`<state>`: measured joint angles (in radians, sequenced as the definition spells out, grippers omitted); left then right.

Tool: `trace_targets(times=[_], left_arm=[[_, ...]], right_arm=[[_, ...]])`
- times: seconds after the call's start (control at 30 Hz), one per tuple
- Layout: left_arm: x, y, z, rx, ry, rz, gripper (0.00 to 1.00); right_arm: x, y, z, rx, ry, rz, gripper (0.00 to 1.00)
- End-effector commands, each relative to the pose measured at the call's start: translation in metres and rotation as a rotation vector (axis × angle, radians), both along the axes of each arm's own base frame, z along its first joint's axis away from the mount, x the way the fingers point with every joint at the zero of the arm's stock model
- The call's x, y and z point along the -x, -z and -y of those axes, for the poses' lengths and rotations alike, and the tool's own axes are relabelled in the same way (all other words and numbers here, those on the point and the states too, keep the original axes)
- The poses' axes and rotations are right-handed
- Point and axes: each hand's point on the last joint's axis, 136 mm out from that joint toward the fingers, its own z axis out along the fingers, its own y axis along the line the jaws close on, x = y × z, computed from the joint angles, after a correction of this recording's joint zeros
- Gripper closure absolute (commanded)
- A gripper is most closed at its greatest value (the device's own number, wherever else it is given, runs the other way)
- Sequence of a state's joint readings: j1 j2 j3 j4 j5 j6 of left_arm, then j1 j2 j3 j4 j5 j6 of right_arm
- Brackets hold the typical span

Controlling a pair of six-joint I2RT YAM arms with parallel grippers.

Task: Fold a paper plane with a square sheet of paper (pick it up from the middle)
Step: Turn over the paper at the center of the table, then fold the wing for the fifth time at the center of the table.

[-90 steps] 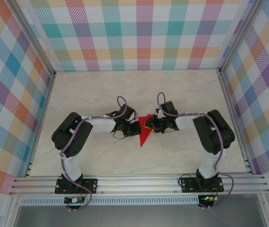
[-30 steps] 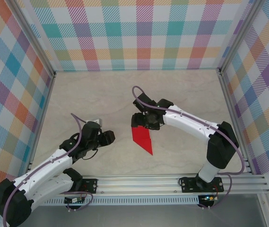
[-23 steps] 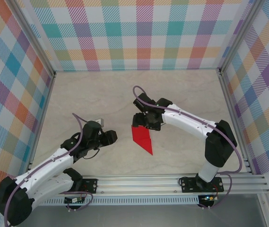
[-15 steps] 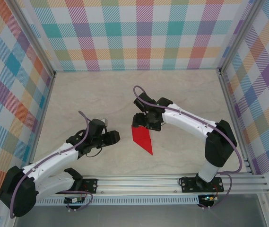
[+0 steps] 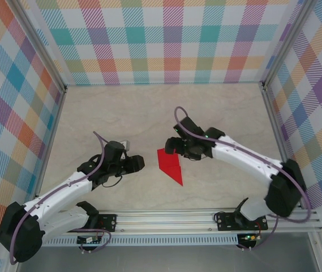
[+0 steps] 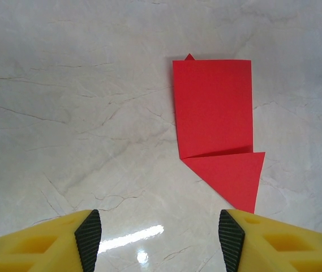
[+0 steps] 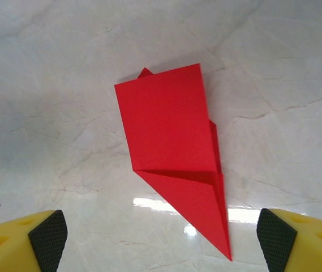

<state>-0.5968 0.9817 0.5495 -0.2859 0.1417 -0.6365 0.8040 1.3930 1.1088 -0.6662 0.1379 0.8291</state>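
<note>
The paper plane (image 5: pixel 170 164) lies flat on the marble table, a bright red folded dart whose sharp nose points to the near right. No finger touches it. In the left wrist view the paper plane (image 6: pixel 217 119) lies ahead and to the right, and my left gripper (image 6: pixel 158 238) is open, its pads wide apart. My left gripper (image 5: pixel 140 163) sits just left of the plane. In the right wrist view the paper plane (image 7: pixel 172 147) shows its layered wing folds. My right gripper (image 7: pixel 161 238) is open, and my right gripper (image 5: pixel 172 146) hovers at the plane's far right corner.
Plaid walls (image 5: pixel 172 39) close in the table on three sides. An aluminium rail (image 5: pixel 166 218) with both arm bases runs along the near edge. Bare marble table (image 5: pixel 121 113) lies around the plane.
Three seconds ago both grippers met at the red paper in mid-table. The paper now lies flat. The right gripper has pulled back off its far edge, and the left gripper has moved away from it.
</note>
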Motion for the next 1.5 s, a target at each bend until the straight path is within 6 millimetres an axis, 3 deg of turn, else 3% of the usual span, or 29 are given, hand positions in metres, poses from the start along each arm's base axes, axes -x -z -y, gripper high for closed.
trace_targets(times=[0.0,0.1,0.17,0.27,0.43,0.6,0.93,1.23,1.47], left_arm=[[0.007,0.009,-0.007,0.014,-0.021,-0.029,0.41],[0.004,0.010,-0.006,0.062,-0.056,-0.012,0.41],[0.003,0.011,-0.003,0.104,-0.079,-0.013,0.39],[0.000,0.014,-0.001,0.136,-0.100,-0.023,0.37],[-0.003,0.019,0.003,0.148,-0.120,-0.054,0.37],[-0.006,0.026,0.005,0.140,-0.134,-0.087,0.36],[-0.023,0.025,0.028,0.121,-0.078,-0.139,0.35],[-0.034,0.035,0.052,0.125,-0.039,-0.187,0.36],[-0.037,0.040,0.058,0.120,-0.047,-0.202,0.36]], right_arm=[[-0.007,-0.011,0.003,-0.083,-0.038,0.170,0.09],[0.009,0.019,0.017,-0.092,-0.074,0.035,0.26],[0.017,0.035,0.006,-0.201,-0.141,-0.049,0.36],[0.022,0.053,-0.002,-0.240,-0.201,-0.116,0.42],[0.020,0.057,-0.014,-0.300,-0.264,-0.176,0.60],[0.011,0.067,-0.013,-0.358,-0.256,-0.230,0.73],[0.013,0.076,-0.020,-0.463,-0.261,-0.264,0.79],[0.007,0.107,-0.019,-0.407,-0.259,-0.320,0.80],[0.002,0.129,-0.004,-0.419,-0.208,-0.344,0.80]])
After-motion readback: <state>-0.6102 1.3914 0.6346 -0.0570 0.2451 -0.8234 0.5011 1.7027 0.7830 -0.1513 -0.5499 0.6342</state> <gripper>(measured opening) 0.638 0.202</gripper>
